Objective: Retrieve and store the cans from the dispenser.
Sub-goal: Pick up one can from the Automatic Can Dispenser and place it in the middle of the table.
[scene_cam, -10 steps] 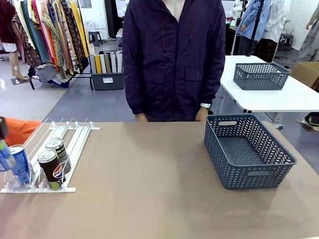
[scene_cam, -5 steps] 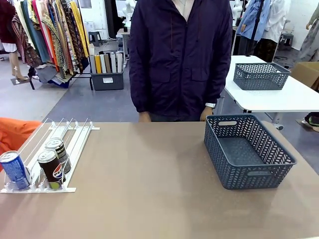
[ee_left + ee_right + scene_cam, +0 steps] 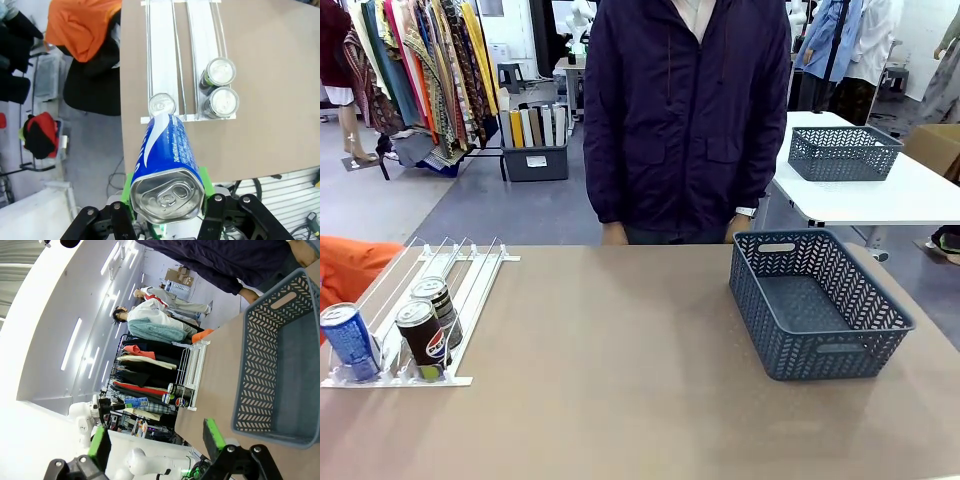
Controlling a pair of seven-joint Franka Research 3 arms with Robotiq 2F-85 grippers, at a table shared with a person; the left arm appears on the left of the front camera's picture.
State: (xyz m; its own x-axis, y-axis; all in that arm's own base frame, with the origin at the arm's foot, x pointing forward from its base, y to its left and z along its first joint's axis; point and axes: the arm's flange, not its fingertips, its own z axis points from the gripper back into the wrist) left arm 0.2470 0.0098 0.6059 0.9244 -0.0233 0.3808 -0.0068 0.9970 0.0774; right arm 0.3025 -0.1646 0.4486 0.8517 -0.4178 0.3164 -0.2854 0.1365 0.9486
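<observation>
Brown counter (image 3: 620, 400), a person in a dark purple jacket (image 3: 690, 110) at its far side. Left hand (image 3: 167, 187) is clamped on a blue silver-topped drink can (image 3: 167, 147), held above the white railed dispenser (image 3: 160, 50), where another blue can (image 3: 348, 343) and two black cans (image 3: 424, 335) sit at the stopper end. Right hand (image 3: 156, 440) gapes empty near the dark grey lattice basket (image 3: 280, 365).
</observation>
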